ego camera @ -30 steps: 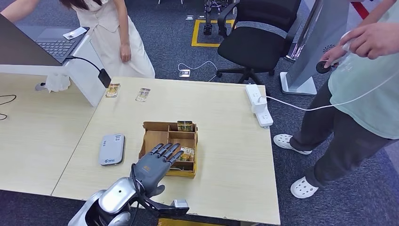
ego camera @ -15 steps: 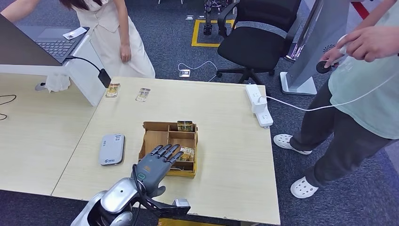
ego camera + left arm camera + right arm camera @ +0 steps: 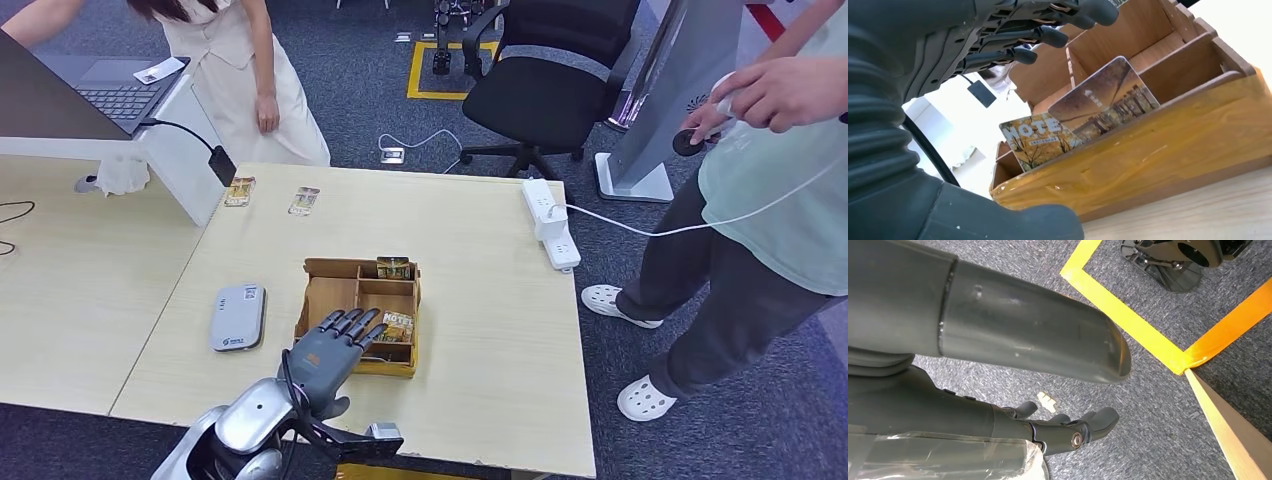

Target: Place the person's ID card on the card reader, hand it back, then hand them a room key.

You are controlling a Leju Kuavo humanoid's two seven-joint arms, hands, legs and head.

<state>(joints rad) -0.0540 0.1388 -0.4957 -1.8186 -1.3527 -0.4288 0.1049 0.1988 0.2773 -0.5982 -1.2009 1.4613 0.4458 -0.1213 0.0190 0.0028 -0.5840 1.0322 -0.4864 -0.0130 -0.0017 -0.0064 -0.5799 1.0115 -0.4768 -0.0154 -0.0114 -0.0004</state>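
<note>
Left hand (image 3: 328, 355), fingers spread and holding nothing, hovers over the wooden tray (image 3: 407, 366) at table centre; key cards (image 3: 1083, 119) stand in its near slot. Reader (image 3: 237, 317) lies at 9 o'clock. Step judged: fetching a room key; next, pinch one card. Right hand (image 3: 1063, 430) hangs released

White power strip (image 3: 550, 222) near table (image 3: 480, 300) far right edge, cable running off to a person (image 3: 770, 200) standing right. Laptop (image 3: 110, 95) on a white stand far left. Black office chair (image 3: 545, 85) behind table. Yellow floor tape (image 3: 1128, 320) on grey carpet.
</note>
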